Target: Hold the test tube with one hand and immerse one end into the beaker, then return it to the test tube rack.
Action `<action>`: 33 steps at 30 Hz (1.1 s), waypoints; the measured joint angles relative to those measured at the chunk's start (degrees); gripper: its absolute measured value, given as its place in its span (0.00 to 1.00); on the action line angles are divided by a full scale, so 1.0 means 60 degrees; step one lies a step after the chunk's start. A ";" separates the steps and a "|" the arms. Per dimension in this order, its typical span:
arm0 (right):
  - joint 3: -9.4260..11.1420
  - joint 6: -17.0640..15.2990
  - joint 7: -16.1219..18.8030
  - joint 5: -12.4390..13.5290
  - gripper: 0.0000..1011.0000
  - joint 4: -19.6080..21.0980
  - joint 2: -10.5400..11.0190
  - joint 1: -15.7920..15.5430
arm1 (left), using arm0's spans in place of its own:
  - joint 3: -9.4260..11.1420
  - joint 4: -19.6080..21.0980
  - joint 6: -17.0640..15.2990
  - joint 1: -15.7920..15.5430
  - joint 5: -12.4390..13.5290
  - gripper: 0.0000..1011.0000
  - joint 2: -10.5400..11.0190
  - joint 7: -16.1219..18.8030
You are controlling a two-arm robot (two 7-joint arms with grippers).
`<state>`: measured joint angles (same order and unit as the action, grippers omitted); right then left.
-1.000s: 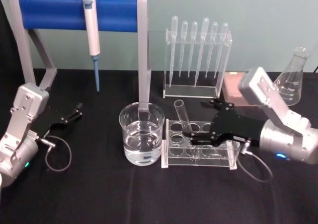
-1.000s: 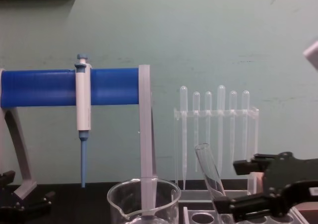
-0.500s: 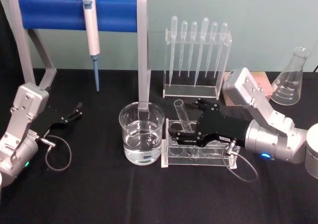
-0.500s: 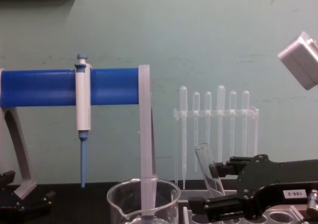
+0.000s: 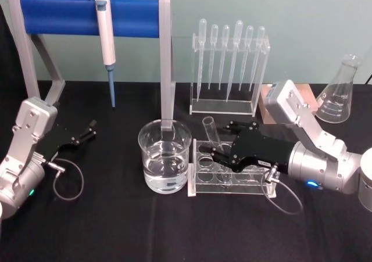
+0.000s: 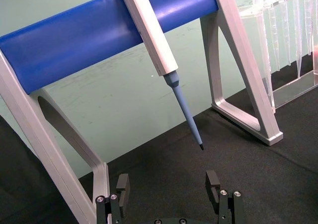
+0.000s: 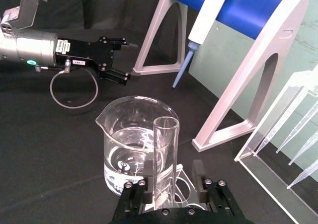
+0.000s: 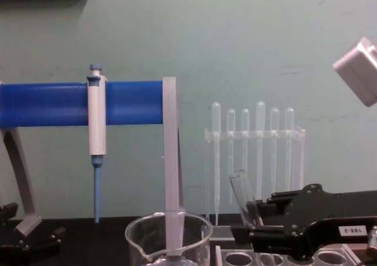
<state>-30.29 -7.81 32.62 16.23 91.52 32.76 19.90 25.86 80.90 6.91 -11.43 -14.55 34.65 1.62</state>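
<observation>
Tube stands between the right gripper's spread fingers, not squeezed yet.

Far on the left, the left gripper [image 5: 86,132] sits idle, fingers apart, with nothing in them. The beaker [image 5: 165,157] holds water and stands just left of the test tube rack [image 5: 232,183]. The test tube [image 5: 210,133] stands in a rack hole in the second column from the beaker, tilted, with its open top leaning left. The right gripper [image 5: 221,144] is the near one. It has one finger on each side of the tube, low down. I think it must pinch, then lift along the tube's lean.
</observation>
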 joint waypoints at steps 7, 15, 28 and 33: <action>0.0074 0.0050 0.0019 0.0079 0.30 -0.0018 -0.0034 -0.0042 | 0.0000 0.0000 0.0000 0.0000 0.0000 0.99 0.0000 0.0000; 0.0316 0.0144 -0.0077 0.0322 0.22 0.0132 -0.0055 -0.0220 | 0.0000 0.0000 0.0000 0.0001 0.0000 0.99 0.0000 0.0000; 0.1589 0.0724 -0.0544 0.2117 0.22 0.1112 -0.0209 -0.1272 | 0.0000 0.0000 0.0000 0.0001 0.0000 0.99 0.0000 0.0000; 0.1779 0.0620 -0.0760 0.2459 0.22 0.1454 -0.0177 -0.1308 | 0.0000 0.0000 0.0000 0.0000 0.0000 0.99 0.0000 0.0000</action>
<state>-19.62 -4.09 28.06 30.98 100.24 31.70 12.05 25.86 80.90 6.91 -11.43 -14.55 34.65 1.62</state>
